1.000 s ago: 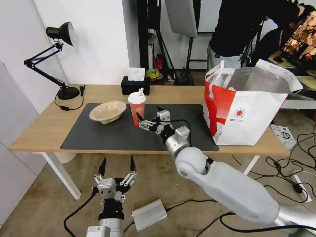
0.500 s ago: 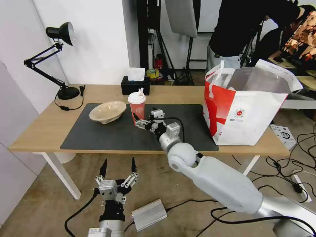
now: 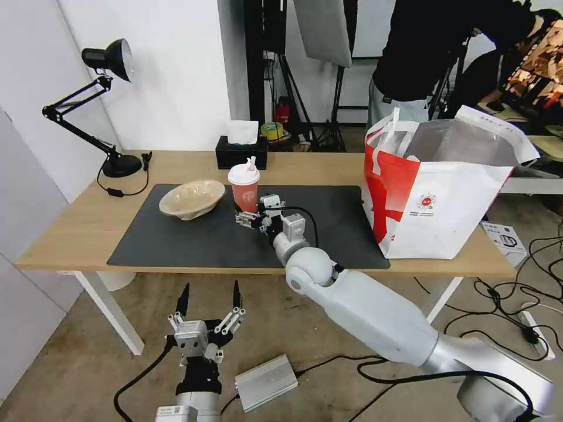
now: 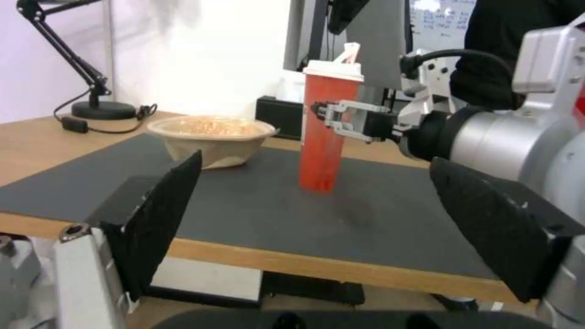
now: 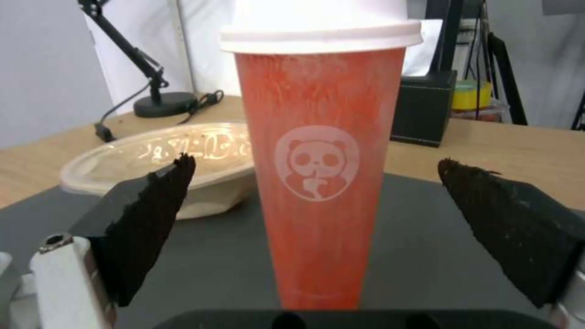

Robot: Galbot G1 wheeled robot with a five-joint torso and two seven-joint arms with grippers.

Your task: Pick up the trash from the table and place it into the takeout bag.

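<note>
Reaching farther left since a second ago, right gripper (image 3: 242, 214) straddles the red cup (image 3: 244, 193) on the worktop (image 3: 70, 225), fingers apart; cup base hidden behind it. Left gripper (image 3: 208, 296) hangs open below.

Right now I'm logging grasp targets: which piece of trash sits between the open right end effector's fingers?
The red drink cup, standing upright with its white lid; the beige pulp bowl lies apart, beside it.

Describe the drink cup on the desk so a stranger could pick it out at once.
On the long light-wood table lies a dark grey mat; near its middle stands a tall red paper cup with a white lid, between the open fingers of the right claw. Unlike the shallow beige pulp bowl beside it, it is upright and bears a round panda logo.
</note>
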